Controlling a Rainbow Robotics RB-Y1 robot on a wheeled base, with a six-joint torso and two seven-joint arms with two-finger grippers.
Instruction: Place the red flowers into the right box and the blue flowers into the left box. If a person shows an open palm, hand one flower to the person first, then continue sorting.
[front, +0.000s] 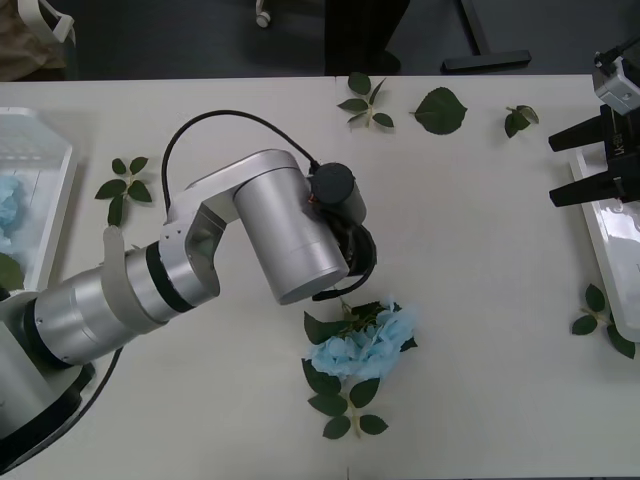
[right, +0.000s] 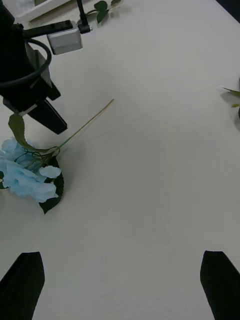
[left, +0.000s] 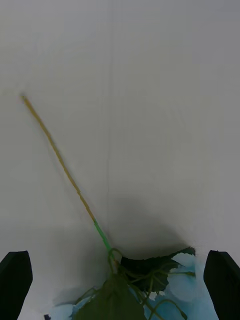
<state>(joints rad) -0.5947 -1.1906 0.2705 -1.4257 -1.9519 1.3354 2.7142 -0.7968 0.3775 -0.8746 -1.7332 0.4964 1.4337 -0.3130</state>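
L gripper (left: 120, 287) was held wide open, empty, just above blue flower (front: 365, 345) lying mid-table, w/ R gripper (right: 120, 285) open and idle; a grab on leaves rather than stem (left: 60, 160) was judged likely to slip.

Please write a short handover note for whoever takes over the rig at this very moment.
Left gripper: open, fingers either side of the pale blue fluffy flower lying mid-table, not yet gripped.
Right gripper: open, parked over the right white plastic tray.
Left white plastic tray already holds at least one blue flower.
No red flowers or open palm in sight.
Left to do: grasp the blue flower and carry it to the left tray.
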